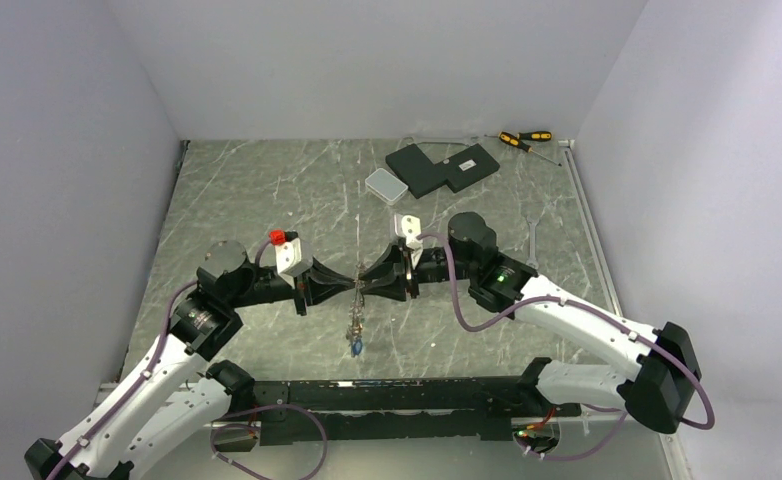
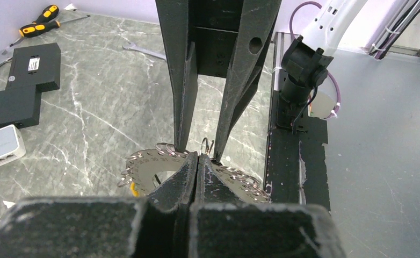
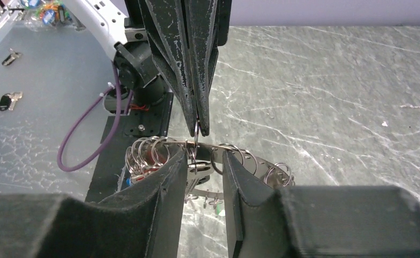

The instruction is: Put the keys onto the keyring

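at the centre of the top view the keyring (image 2: 146, 167), a flat silver disc rimmed with small wire loops, hangs over the worktop (image 1: 267, 190), keys (image 1: 355, 338) dangling beneath. left claw (image 2: 197, 161) is pinched tight on its rim; right claw (image 3: 205, 166) straddles it, narrowly parted. upper centre lies a white box (image 1: 385, 184), contents unseen.

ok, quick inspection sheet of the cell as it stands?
Surface: grey marbled tabletop.
Job's things: keyring held up between the arms; keys dangle under it.
Clutter: black box, white box, screwdrivers at far edge; wrench to the right.
Grippers: left gripper shut on keyring rim; right gripper open, straddling the rim.
Cables: purple cables loop along both arms.
Surroundings: plain white walls.
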